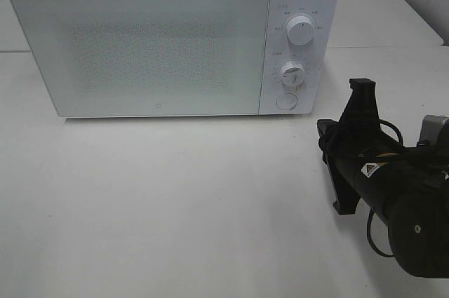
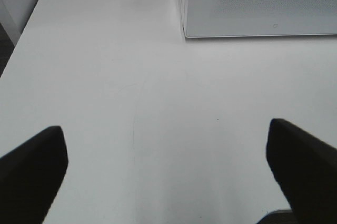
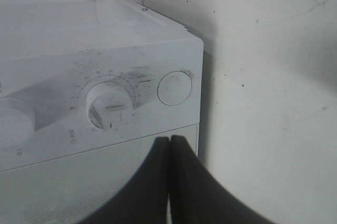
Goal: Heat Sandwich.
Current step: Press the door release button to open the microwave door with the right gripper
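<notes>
1. Right gripper (image 3: pixel 169 140): its wrist view shows the two black fingers pressed together with nothing between them. They point at the microwave (image 3: pixel 105 50), near its button (image 3: pixel 175 88) and lower knob (image 3: pixel 109 103).
2. The high view shows only that right arm (image 1: pixel 393 186) from behind, off the microwave's right front corner, over the table (image 1: pixel 175 193). The fingertips are hidden there.
3. Left gripper (image 2: pixel 166 129): the fingers are spread wide and empty above the table. Only its own wrist view shows it.
4. The door (image 1: pixel 140 45) is closed, as the high view shows best.
5. Sandwich: it appears in no view, and whether it sits behind the frosted door cannot be told.
</notes>
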`<state>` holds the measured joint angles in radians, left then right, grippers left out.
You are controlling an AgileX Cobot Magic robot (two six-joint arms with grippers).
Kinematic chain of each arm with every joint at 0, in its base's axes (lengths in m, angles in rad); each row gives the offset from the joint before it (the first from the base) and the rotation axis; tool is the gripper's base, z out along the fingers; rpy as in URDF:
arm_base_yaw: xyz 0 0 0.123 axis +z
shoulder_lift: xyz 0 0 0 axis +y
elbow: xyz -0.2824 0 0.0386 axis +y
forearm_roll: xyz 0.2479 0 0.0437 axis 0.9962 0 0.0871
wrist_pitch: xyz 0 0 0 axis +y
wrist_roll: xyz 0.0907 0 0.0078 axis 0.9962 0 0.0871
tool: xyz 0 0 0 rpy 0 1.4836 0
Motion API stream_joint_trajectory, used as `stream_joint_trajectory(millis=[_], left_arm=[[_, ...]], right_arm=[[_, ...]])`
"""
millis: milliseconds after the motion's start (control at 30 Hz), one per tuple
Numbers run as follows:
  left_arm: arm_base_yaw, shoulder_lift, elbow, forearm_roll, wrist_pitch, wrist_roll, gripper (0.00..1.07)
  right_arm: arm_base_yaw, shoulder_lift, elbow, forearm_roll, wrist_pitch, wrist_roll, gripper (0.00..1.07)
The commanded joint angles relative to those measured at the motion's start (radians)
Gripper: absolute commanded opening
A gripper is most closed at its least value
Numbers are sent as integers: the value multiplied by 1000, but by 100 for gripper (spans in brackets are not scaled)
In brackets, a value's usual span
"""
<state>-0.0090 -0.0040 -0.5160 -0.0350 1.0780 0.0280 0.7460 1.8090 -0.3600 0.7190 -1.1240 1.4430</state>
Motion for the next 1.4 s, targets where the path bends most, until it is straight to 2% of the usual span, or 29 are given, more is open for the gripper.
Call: stream_joint_trajectory(millis=[33, 333, 467, 767, 1400], left_arm=[[-4, -7, 0, 0, -11, -5, 98], [-4, -7, 0, 0, -11, -5, 98], [-4, -7, 0, 0, -11, -5, 98], [-4, -7, 0, 0, -11, -5, 98], [-4, -7, 0, 0, -11, -5, 98]], right_arm=[[3, -3, -7, -12, 29, -4, 0], [-14, -3, -51, -51, 104, -7, 0], [-85, -3, -117, -137, 187, -16, 0], [-154, 48, -178, -189, 212, -22, 0], [-163, 241, -346, -187, 208, 20, 0]])
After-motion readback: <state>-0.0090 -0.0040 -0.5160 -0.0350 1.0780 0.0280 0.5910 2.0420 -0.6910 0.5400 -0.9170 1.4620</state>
